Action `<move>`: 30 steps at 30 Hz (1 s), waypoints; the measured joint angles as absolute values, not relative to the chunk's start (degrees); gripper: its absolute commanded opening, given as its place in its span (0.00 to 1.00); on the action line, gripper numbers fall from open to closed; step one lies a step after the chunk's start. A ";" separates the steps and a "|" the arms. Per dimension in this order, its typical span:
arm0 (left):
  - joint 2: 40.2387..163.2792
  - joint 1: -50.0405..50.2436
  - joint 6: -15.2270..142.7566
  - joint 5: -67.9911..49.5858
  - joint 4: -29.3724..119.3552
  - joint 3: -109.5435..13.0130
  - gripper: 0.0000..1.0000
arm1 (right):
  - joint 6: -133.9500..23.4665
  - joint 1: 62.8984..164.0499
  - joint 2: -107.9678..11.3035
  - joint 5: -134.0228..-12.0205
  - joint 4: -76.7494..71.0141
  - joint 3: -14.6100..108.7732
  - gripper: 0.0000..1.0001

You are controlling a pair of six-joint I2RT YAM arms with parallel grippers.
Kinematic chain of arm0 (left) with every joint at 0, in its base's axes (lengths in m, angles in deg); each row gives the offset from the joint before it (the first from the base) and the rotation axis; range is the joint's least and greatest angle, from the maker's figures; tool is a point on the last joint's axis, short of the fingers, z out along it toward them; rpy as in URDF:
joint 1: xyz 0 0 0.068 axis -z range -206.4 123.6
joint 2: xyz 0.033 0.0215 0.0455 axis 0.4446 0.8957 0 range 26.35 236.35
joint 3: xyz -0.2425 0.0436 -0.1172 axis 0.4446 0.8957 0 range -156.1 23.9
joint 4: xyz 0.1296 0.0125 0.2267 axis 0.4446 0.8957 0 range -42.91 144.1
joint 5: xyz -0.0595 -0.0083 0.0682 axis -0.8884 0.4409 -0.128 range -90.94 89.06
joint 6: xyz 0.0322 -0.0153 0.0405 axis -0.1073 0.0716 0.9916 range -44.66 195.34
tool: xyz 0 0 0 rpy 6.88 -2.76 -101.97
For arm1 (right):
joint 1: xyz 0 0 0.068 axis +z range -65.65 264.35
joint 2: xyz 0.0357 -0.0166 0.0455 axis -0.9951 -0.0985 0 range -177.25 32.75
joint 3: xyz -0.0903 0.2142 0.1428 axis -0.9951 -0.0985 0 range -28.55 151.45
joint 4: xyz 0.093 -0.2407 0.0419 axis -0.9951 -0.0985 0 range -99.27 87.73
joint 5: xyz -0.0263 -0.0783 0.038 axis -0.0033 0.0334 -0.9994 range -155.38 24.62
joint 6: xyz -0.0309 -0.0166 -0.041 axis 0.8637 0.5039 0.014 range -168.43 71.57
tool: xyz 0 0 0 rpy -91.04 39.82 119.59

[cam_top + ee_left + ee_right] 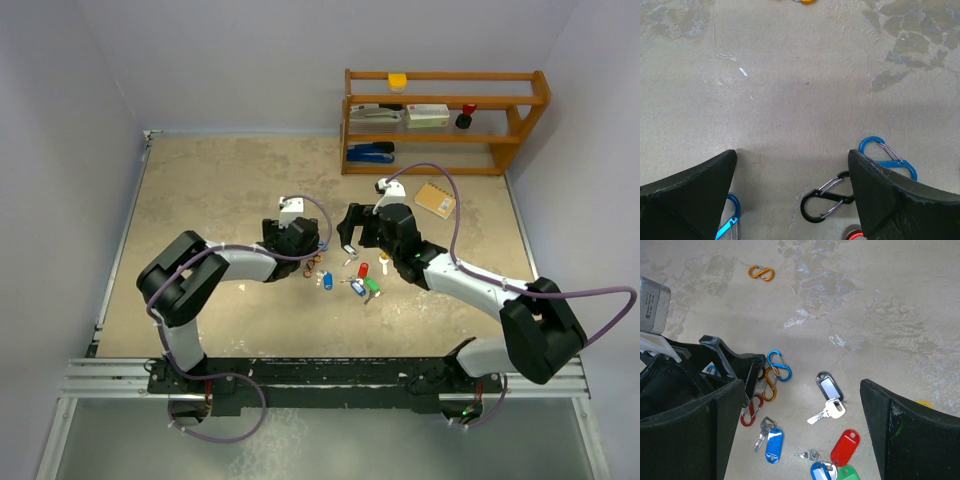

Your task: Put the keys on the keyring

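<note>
Both jaws wide open, empty; right should centre squarely over black-tagged key (829, 389), lower centre, clear of blue clip (778, 366).

Table (790, 100): matt, rough, mottled beige, worn patches. Keys (826, 411) between right jaws: shiny metal; tags (845, 446) glossy plastic. S-clips (779, 365) by left jaws: glossy coloured metal. Jaws: matt black plastic, grainy.

A robot lab: bare grey walls (60, 150) box in a surface (220, 190) with two arms (235, 263) bolted near.
</note>
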State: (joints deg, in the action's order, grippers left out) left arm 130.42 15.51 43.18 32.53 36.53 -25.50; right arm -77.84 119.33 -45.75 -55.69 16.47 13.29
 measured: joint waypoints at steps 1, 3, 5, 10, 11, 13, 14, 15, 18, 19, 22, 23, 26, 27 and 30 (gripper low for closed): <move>130.40 15.80 43.12 32.77 36.53 -25.50 0.89 | -77.84 119.33 -45.75 -55.69 16.49 13.31 1.00; 130.34 16.08 42.96 33.19 36.59 -25.46 0.89 | -77.84 119.33 -45.75 -55.69 16.49 13.31 1.00; 130.07 16.12 42.83 33.43 36.75 -25.26 0.90 | -77.84 119.33 -45.75 -55.69 16.49 13.31 1.00; 129.05 16.17 41.91 33.56 38.67 -24.91 0.90 | -77.84 119.33 -45.75 -55.71 16.49 13.31 1.00; 128.96 16.17 41.83 33.49 38.91 -24.91 0.90 | -77.84 119.33 -45.75 -55.71 16.49 13.31 1.00; 128.76 16.17 41.72 33.28 39.30 -24.91 0.90 | -77.84 119.33 -45.75 -55.69 16.49 13.29 1.00; 128.61 16.17 41.70 33.17 39.41 -24.80 0.90 | -77.84 119.33 -45.75 -55.69 16.49 13.31 1.00; 128.44 16.17 41.72 32.97 39.48 -24.67 0.90 | -77.84 119.33 -45.75 -55.69 16.49 13.29 1.00; 127.95 16.17 41.74 32.47 40.13 -24.45 0.90 | -77.84 119.33 -45.75 -55.69 16.49 13.31 1.00; 127.95 16.17 41.72 32.36 40.31 -24.45 0.90 | -77.84 119.33 -45.75 -55.69 16.49 13.31 1.00; 127.87 16.26 41.54 32.38 40.53 -24.41 0.90 | -77.84 119.33 -45.75 -55.69 16.47 13.31 1.00; 127.76 16.30 41.48 32.49 40.53 -24.28 0.90 | -77.86 119.33 -45.75 -55.69 16.49 13.31 1.00; 126.69 16.50 41.32 32.58 41.34 -23.60 0.90 | -77.86 119.33 -45.75 -55.69 16.49 13.31 1.00; 126.42 16.50 41.26 32.60 41.88 -23.56 0.91 | -77.84 119.33 -45.75 -55.69 16.47 13.31 1.00; 125.55 16.50 40.93 32.82 44.20 -23.58 0.91 | -77.84 119.33 -45.73 -55.64 16.47 13.31 1.00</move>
